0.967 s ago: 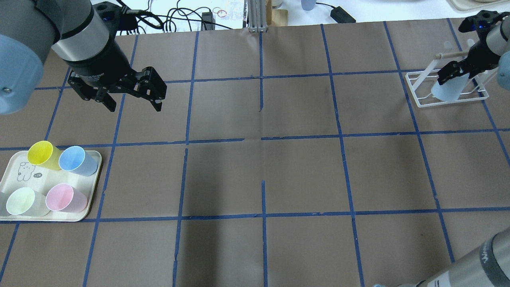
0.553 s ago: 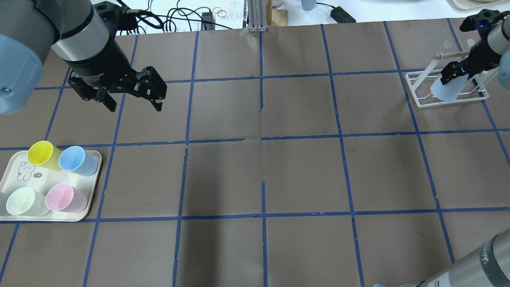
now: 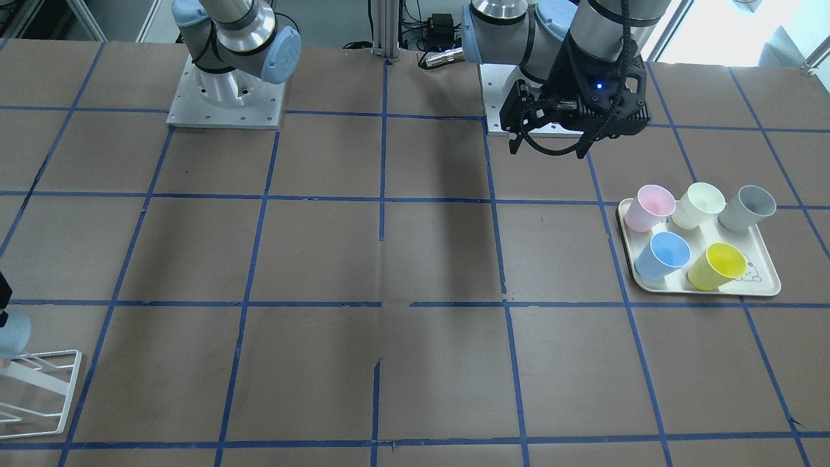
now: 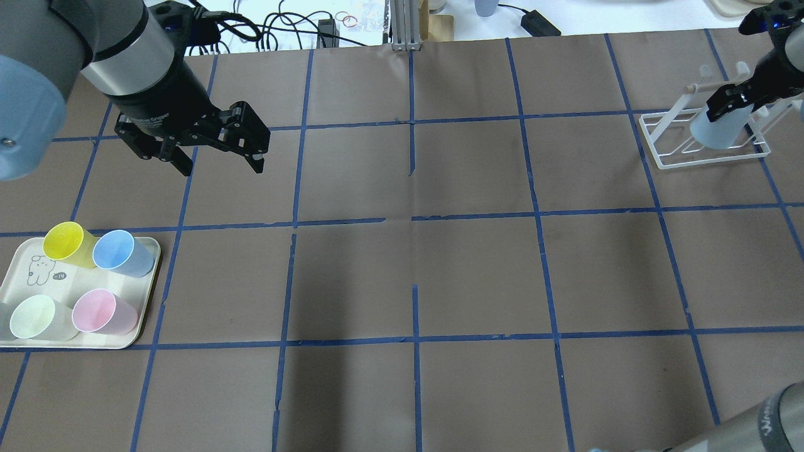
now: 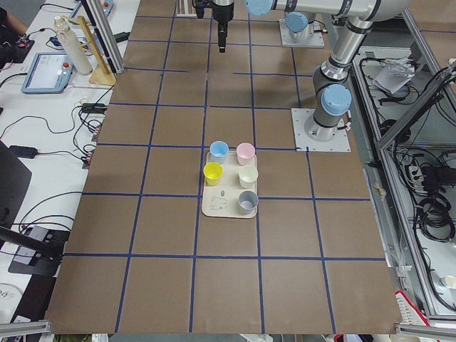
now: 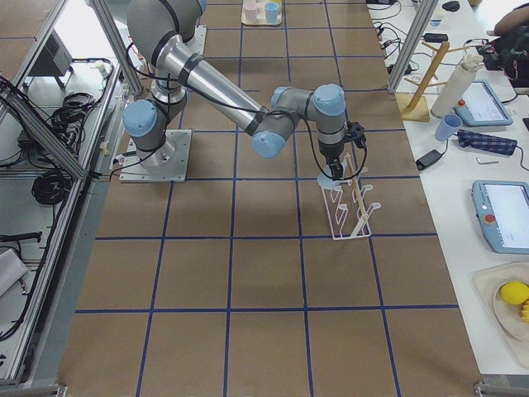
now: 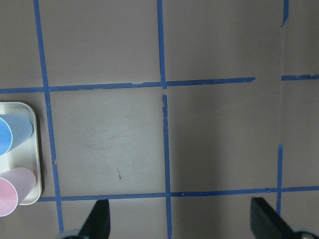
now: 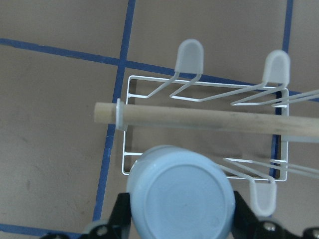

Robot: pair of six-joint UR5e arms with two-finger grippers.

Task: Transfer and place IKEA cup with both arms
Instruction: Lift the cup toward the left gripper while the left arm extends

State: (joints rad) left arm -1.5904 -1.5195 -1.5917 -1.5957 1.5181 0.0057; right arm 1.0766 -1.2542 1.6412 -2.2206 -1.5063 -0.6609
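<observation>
- The right gripper [image 4: 728, 107] is clamped on the IKEA cup [image 4: 721, 130], which hangs over the white wire rack [image 4: 703, 148] at the table's far right.
- In the right wrist view a black finger [image 8: 123, 214] presses each side of the cup. Only the cup's closed base faces the camera, so the mouth is hidden.
- The cup overlaps the rack's near wires and sits just under the wooden dowel [image 8: 199, 118]. Whether it touches a wire or a peg cannot be told.
- The front-facing view cuts the cup at its left edge, and the gripper holding it barely shows there.
- The left gripper [image 4: 223, 167] hovers over bare table, jaws spread wide and empty. In its wrist view only the fingertips [image 7: 98, 219] show at the bottom edge.
- The tray [image 4: 59, 285] lies near the left arm with five other cups. The overhead view crops the grey cup [image 3: 749, 207] almost entirely.
</observation>
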